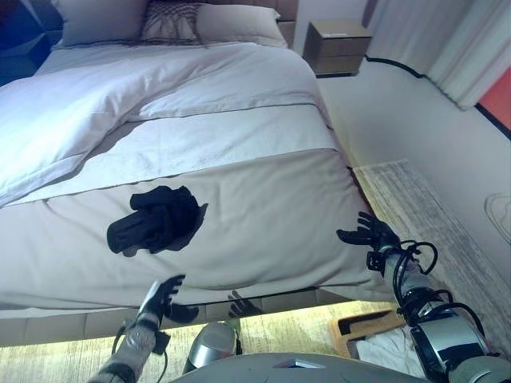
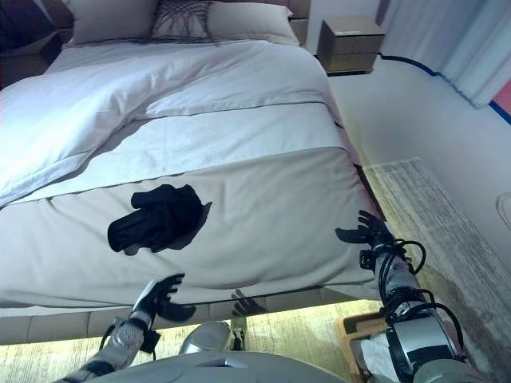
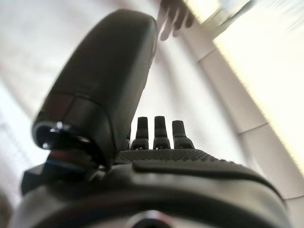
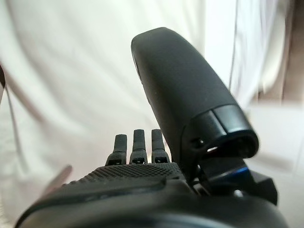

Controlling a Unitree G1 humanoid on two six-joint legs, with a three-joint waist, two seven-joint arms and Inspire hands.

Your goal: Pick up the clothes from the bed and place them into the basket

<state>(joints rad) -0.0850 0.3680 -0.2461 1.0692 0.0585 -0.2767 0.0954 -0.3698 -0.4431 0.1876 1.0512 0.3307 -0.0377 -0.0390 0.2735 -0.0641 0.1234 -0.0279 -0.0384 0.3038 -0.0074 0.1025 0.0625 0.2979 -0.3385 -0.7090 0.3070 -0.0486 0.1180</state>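
A black garment (image 1: 158,219) lies crumpled on the beige cover near the foot of the bed (image 1: 263,199). My left hand (image 1: 162,299) is open at the bed's foot edge, below and short of the garment. My right hand (image 1: 369,233) is open at the bed's right corner, well right of the garment. Both wrist views show straight fingers (image 3: 160,129) (image 4: 135,142) with pale bedding past them. A wooden basket (image 1: 369,329) holding white cloth stands on the floor by my right arm.
Pillows (image 1: 172,21) lie at the head of the bed. A folded-back white duvet (image 1: 120,96) covers its upper half. A nightstand (image 1: 338,46) stands right of the head. A pale rug (image 1: 423,215) and curtains (image 1: 447,44) are to the right.
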